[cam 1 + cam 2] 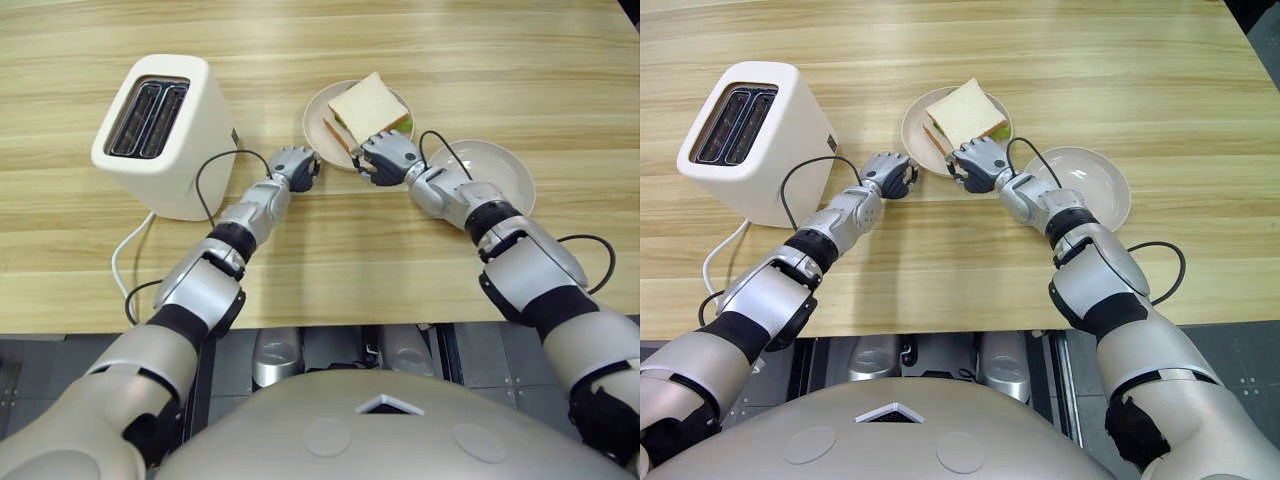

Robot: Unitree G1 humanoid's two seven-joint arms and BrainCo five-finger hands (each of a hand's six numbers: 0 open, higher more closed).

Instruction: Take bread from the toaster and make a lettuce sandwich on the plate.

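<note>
A sandwich (pixel 368 108) lies on the small cream plate (pixel 317 108): a white bread slice on top, green lettuce (pixel 404 124) peeking out at its right edge, and a second slice beneath. My right hand (pixel 385 158) sits at the sandwich's near edge, fingers curled and touching the bread's near corner. My left hand (pixel 293 165) is moving just above the table by the plate's near-left rim, fingers curled around nothing. The white toaster (pixel 160 135) stands at the left, its two slots dark with no bread sticking up.
A second, bare cream plate (pixel 495 175) sits right of the sandwich plate, just behind my right forearm. The toaster's white cord (pixel 122 255) runs toward the table's front edge. Bare wooden tabletop (pixel 350 240) stretches behind and in front.
</note>
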